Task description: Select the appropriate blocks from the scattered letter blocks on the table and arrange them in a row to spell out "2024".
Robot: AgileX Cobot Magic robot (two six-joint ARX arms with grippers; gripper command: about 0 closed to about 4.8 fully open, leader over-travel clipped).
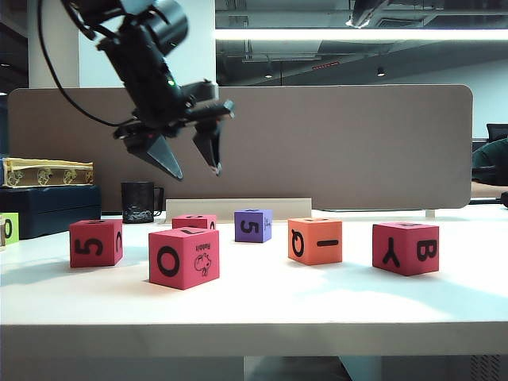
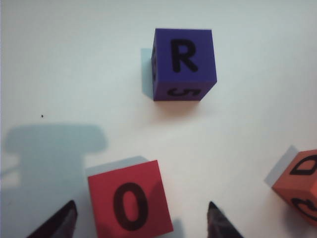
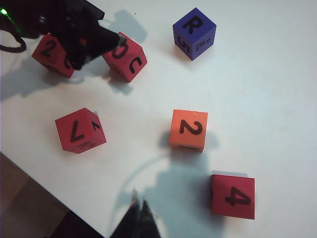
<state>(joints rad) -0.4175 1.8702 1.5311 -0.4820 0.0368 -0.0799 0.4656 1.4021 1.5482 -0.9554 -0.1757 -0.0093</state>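
Nearest the table (image 1: 254, 305) edge sits the bold O block (image 1: 183, 256), unneeded. Behind it: 5 block (image 1: 95, 242), orange block (image 3: 188, 130) showing 2 on top, and Y/B block (image 3: 233, 196) showing 4. My left gripper (image 2: 141, 218) hovers over the 0-top block (image 2: 130, 204), fingers spread and empty, ready to pinch. Right gripper (image 3: 137, 210) hangs near the 4, tips together. Purple block (image 1: 253, 225) farthest, ignore.

Seven foam cubes sit on the table (image 1: 333, 298): four red cubes (image 3: 80, 131), one orange cube (image 3: 188, 130), one purple cube (image 3: 194, 33), one green cube. Behind stands one dark mug (image 1: 139, 202), perhaps glass.
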